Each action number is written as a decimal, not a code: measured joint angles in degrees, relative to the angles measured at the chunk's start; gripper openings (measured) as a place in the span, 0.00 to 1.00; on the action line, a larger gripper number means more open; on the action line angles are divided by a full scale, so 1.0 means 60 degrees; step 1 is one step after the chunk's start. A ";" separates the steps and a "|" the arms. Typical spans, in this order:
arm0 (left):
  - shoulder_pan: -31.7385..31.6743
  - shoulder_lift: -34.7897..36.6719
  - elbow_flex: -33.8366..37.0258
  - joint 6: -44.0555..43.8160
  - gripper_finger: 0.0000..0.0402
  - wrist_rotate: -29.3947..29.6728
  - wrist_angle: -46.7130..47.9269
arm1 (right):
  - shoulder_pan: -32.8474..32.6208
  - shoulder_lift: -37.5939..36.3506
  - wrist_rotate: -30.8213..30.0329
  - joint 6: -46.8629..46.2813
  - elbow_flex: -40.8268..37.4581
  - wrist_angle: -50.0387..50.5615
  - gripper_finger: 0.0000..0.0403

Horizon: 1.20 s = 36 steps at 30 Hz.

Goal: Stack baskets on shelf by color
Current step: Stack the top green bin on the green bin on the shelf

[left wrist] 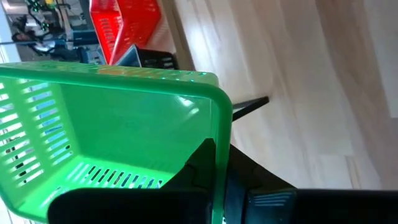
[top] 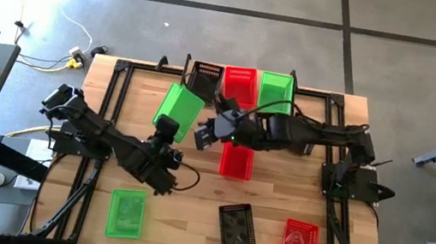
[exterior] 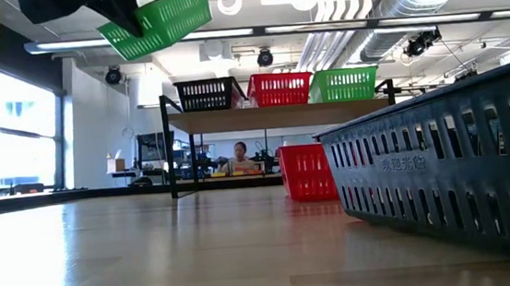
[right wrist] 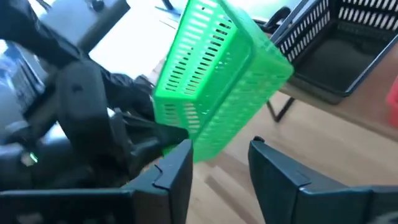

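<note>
My left gripper (top: 167,126) is shut on a green basket (top: 178,107) that hangs tilted in the air in front of the shelf (exterior: 271,116). The low view shows that basket (exterior: 156,22) high above the table. A black basket (top: 206,75), a red basket (top: 239,82) and a green basket (top: 276,89) stand in a row on the shelf. My right gripper (right wrist: 217,149) is open, just right of the held basket's (right wrist: 217,81) lower corner. My left gripper holds the green basket by one side wall, just below its rim (left wrist: 221,146), with one finger inside the basket and one outside. The fingers come slanting from the table's near left. The basket is lifted clear and tilted. My right gripper's one fingertip (right wrist: 181,152) stands at the basket's lower corner; I cannot tell whether it touches.
On the table lie a red basket (top: 236,161) in the middle, then a green basket (top: 126,212), a black basket (top: 237,227) and a red basket (top: 299,242) along the near edge. The black one (exterior: 461,171) stands close to the low camera.
</note>
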<state>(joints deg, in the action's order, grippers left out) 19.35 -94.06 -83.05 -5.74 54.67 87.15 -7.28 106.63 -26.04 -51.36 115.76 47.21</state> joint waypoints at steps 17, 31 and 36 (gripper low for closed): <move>-0.0473 0.0006 0.0000 0.1460 0.00 0.0296 -0.0018 | 0.0916 0.0129 0.0951 -0.0673 -0.0257 -0.1342 0.40; -0.0488 0.0011 0.0004 0.1835 0.00 0.0797 -0.0011 | 0.1280 0.0548 0.1231 -0.1686 -0.0253 -0.0976 0.35; -0.0492 0.0011 0.0011 0.2066 0.00 0.0762 0.0025 | 0.1276 0.0681 0.1162 -0.1836 -0.0250 -0.0959 0.19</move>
<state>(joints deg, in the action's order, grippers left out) 16.40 -94.00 -82.98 6.66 59.24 87.30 0.38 110.71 -19.07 -62.37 114.26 41.45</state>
